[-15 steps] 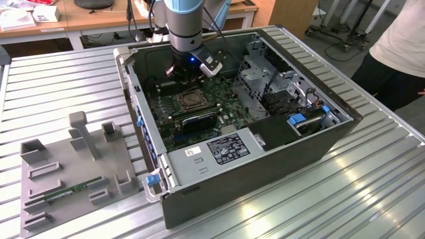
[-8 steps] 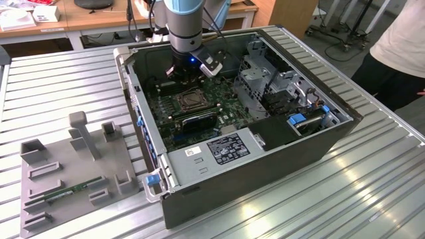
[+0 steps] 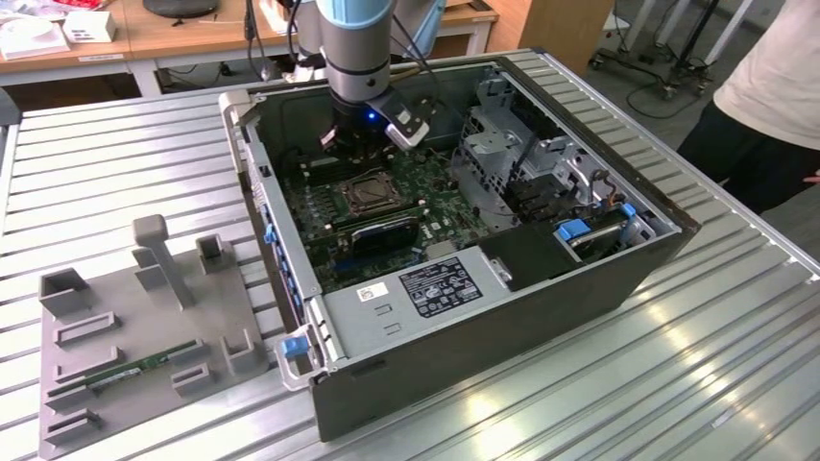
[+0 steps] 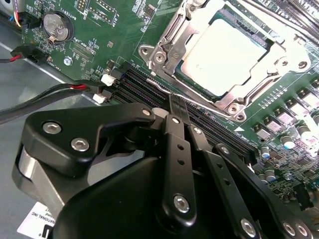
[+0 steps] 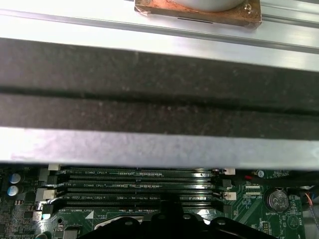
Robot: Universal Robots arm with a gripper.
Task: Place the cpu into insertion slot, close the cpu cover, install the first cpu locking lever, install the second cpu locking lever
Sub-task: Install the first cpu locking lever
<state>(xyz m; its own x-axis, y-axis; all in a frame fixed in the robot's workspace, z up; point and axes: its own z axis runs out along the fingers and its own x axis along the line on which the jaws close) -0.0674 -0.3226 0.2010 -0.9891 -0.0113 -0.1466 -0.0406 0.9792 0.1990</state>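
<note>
The cpu is seated in the insertion slot, and the cpu cover is laid flat around it. The gripper is held just beside the socket, above the black memory slots. Its jaws are clenched together with nothing between them, and the tip is near a thin locking lever along the cover's edge. If pushed off-centre, the wire lever could slip from the narrow tip and the memory slots could be scraped. Whether the lever is hooked under its catch cannot be told, and one side of the socket is cut off in the second wrist view.
</note>
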